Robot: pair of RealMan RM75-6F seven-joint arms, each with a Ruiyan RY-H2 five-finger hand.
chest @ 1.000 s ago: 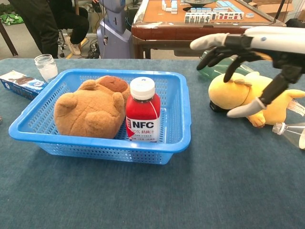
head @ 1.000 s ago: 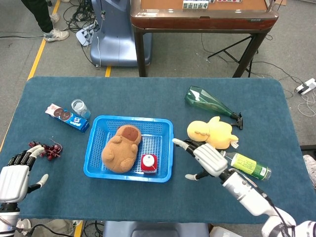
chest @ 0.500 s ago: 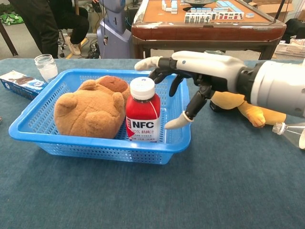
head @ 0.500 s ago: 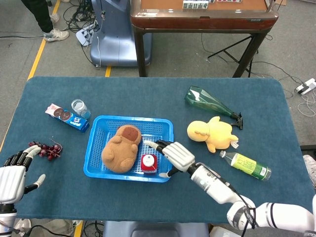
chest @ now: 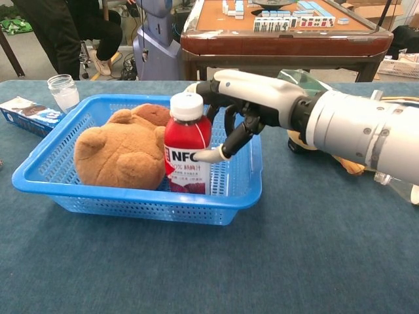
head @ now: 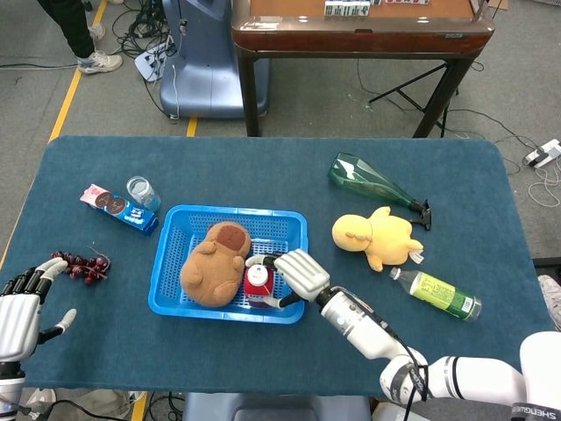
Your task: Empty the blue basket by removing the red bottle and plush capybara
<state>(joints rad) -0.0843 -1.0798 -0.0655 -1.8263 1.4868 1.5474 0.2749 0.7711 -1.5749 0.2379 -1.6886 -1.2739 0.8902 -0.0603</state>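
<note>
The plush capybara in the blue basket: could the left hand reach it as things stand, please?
Probably yes: the left hand is open, the plush capybara lies uncovered on the blue basket's left side, though right beside the right hand.

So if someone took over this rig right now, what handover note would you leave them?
Right hand: reaching into the blue basket, thumb and fingers around the red bottle, which leans toward the plush capybara; grip looks just made, bottle not lifted.
Left hand: open, holding nothing, at the near left table edge.
Done: nothing is out yet; bottle and capybara are both in the basket.
Left: lift the bottle out and set it on the table, then take out the capybara.
</note>
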